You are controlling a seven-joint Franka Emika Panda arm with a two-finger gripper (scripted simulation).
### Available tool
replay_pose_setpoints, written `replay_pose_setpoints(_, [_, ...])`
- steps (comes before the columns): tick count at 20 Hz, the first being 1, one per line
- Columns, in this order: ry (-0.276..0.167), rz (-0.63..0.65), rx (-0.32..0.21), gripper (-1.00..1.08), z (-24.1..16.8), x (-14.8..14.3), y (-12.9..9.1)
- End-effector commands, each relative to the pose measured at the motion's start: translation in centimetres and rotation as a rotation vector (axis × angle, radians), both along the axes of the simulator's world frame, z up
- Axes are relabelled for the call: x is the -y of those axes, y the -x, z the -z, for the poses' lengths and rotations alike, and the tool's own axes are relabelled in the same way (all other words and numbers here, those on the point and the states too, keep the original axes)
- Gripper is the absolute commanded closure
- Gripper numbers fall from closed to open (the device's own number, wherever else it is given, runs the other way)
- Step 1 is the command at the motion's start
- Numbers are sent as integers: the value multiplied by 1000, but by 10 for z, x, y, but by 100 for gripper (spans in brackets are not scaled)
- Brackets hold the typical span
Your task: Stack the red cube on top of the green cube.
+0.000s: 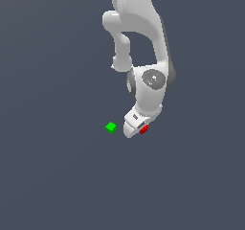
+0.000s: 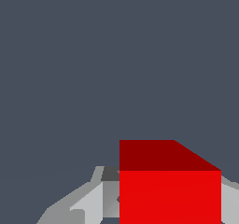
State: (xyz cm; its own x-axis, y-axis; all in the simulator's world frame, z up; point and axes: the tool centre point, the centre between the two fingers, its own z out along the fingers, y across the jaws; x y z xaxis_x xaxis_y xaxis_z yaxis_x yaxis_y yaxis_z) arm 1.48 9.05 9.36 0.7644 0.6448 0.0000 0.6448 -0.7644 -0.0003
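Currently the red cube is sitting between the gripper fingers, which are closing on it from both sides; no long axis, faces look square to the fingers. The green cube is lying near, toward the exterior view's left.

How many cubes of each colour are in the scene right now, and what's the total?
Small bright red cube, at the white gripper: 1
Small bright green cube, apart on the exterior view's left: 1
Total: 2 cubes
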Motion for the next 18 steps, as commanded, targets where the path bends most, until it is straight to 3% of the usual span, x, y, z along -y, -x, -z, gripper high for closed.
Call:
replay_pose_setpoints(1, [0, 1, 1, 108, 6, 29, 8])
replay_pose_setpoints(10, [0, 1, 1, 108, 25, 115, 31])
replay_pose_setpoints(18, [0, 0, 0, 108, 32, 146, 38])
